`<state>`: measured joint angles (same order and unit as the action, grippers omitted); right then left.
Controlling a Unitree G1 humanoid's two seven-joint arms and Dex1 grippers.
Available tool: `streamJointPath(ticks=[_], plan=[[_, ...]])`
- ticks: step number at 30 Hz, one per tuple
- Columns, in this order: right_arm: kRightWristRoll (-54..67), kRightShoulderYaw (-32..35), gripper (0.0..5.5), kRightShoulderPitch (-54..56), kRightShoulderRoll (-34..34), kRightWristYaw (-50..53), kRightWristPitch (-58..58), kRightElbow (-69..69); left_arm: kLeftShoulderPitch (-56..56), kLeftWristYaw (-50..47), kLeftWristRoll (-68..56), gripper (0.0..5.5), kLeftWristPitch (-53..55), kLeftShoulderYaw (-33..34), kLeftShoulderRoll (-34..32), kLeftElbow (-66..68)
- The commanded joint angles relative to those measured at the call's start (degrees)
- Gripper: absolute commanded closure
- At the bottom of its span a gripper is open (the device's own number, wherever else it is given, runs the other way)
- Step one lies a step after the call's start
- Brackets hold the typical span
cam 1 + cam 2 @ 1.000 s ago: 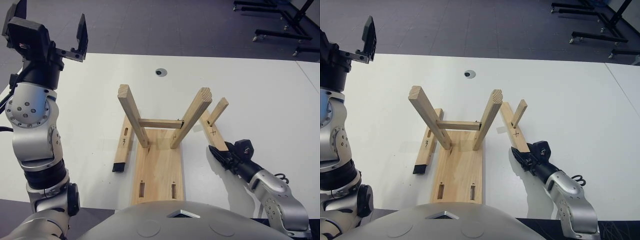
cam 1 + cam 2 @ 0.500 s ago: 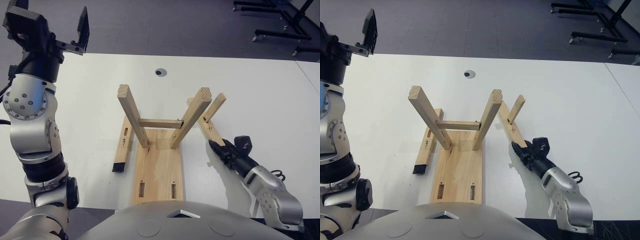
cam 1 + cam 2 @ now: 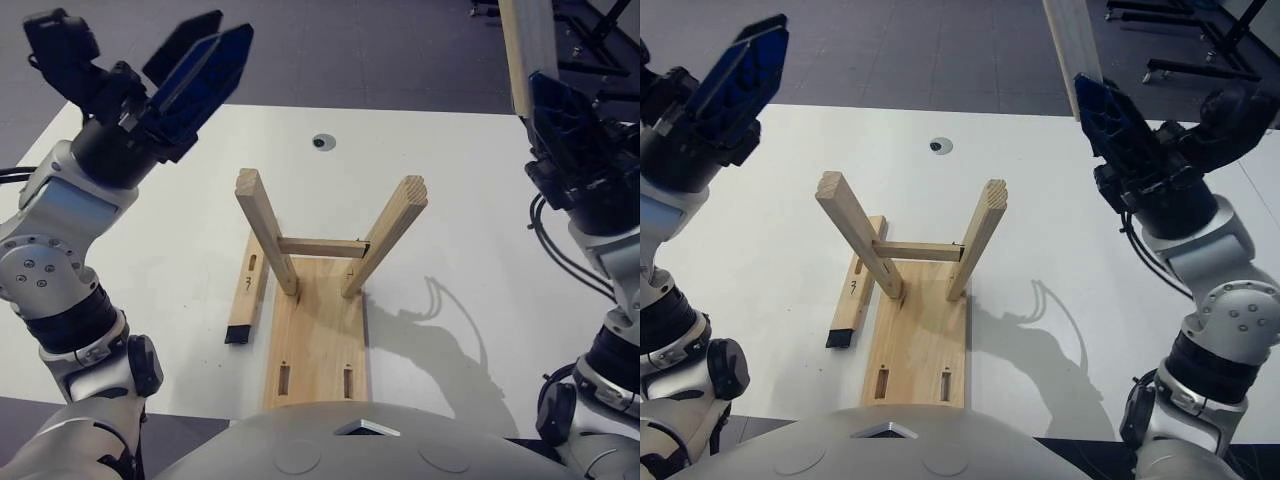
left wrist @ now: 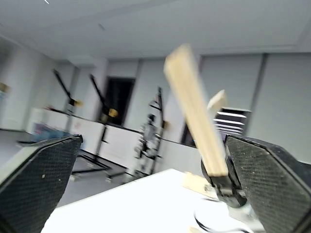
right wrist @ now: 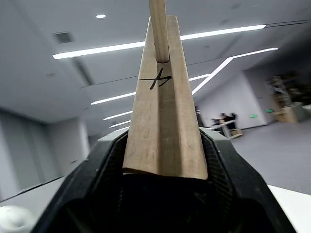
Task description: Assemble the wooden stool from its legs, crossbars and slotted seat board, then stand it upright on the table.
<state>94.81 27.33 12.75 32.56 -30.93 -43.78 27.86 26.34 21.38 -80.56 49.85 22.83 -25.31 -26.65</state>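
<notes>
The right gripper [image 3: 558,108] is clamped on a marked wooden leg [image 3: 527,40] whose upper end runs off the frame, the left gripper [image 3: 203,57] hangs spread wide, and below between them the slotted seat board [image 3: 315,335] with a leg frame [image 3: 320,246] lies on the white desk [image 3: 500,230], with dark floor and wheeled stands [image 3: 1185,70] beyond.

Flat leg [image 3: 854,290]: 7; held leg [image 5: 163,111]: 4

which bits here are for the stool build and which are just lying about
Job: seat board; left upright leg; right upright leg; crossbar between them; loose leg beside the board; leg with crossbar held in the right tool.
Lying about: table grommet; wheeled stands on the floor behind.
</notes>
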Motion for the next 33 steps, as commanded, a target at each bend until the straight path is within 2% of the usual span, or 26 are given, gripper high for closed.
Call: streamJointPath(ticks=[1, 9, 22, 33], plan=[[5.00, -4.23, 3.43, 0.05, 1.79, -1.70, -1.89, 5.20, 4.34, -3.45, -11.83, 0.12, 1.40, -3.08, -1.55, 1.79], [4.11, -10.70, 3.43, -1.85, -1.13, -1.18, 1.33, 9.34, 4.68, -2.67, -31.90, 0.12, 0.49, -6.48, -4.00, 1.55], [-4.89, -18.69, 3.43, -6.36, -1.45, -3.78, 1.99, 11.47, 4.69, -5.14, -30.47, 0.12, -3.31, -10.82, -5.79, 0.13], [-7.02, -19.30, 3.43, -6.34, -0.85, -6.32, 2.31, 10.62, 1.19, -0.77, -29.26, 1.92, -3.20, -10.76, -6.70, 0.01]])
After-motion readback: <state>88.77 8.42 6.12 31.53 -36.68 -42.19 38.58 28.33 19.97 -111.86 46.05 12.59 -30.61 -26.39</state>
